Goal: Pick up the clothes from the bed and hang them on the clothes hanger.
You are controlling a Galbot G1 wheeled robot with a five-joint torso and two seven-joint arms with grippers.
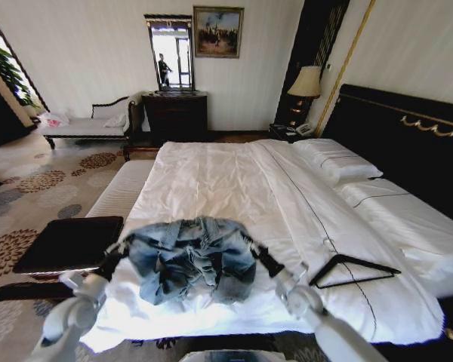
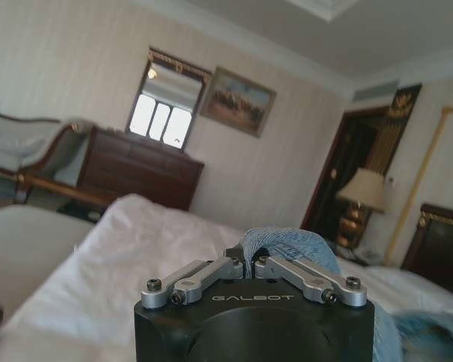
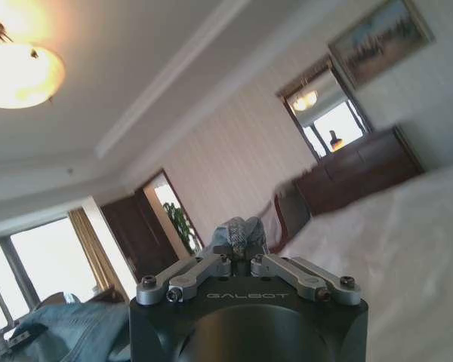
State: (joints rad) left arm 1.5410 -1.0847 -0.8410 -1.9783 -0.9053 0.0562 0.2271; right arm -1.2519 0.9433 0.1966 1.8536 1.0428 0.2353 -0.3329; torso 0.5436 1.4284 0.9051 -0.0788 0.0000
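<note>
Head view: the left gripper [image 1: 121, 250] and right gripper [image 1: 255, 249] each pinch an end of the bunched denim jacket [image 1: 189, 258] over the bed [image 1: 234, 188]'s foot, the black coat hanger [image 1: 352, 271] lying just beside.

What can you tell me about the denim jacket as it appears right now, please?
The denim jacket is light-blue, faded and bunched into a crumpled bundle, hanging slightly above the white quilt at the foot of the bed. The left gripper pinches one side and the right gripper the other, each shut on a fold of fabric. The black hanger lies apart on the quilt, toward the robot's right.
</note>
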